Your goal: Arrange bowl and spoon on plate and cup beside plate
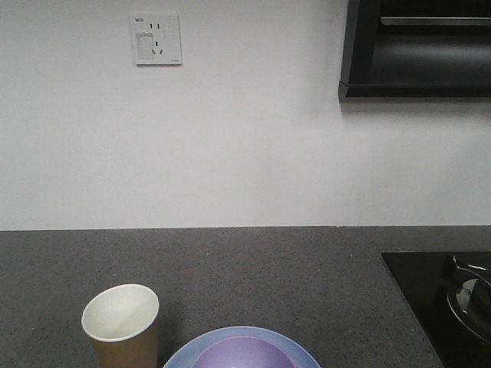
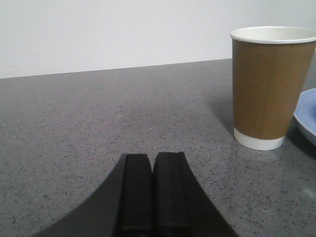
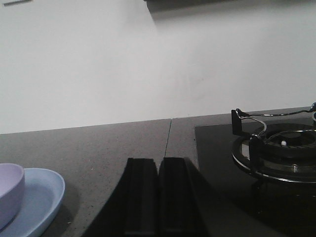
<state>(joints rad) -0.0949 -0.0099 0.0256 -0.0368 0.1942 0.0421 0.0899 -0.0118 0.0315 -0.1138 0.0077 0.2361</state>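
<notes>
The tan paper cup (image 1: 121, 323) stands upright on the dark counter just left of the light-blue plate (image 1: 184, 352). The lavender bowl (image 1: 244, 353) sits on that plate at the bottom edge of the front view. In the left wrist view the cup (image 2: 270, 86) is to the upper right, with the plate's rim (image 2: 307, 117) beside it. My left gripper (image 2: 152, 157) is shut and empty, low over the counter, left of the cup. My right gripper (image 3: 159, 161) is shut and empty, right of the plate (image 3: 42, 195) and bowl (image 3: 10, 190). The spoon is out of view.
A black glass hob (image 1: 430, 295) with a metal burner grate (image 3: 274, 148) lies to the right of the plate. A white wall with a socket (image 1: 157, 38) backs the counter. A dark shelf unit (image 1: 418, 50) hangs at the upper right.
</notes>
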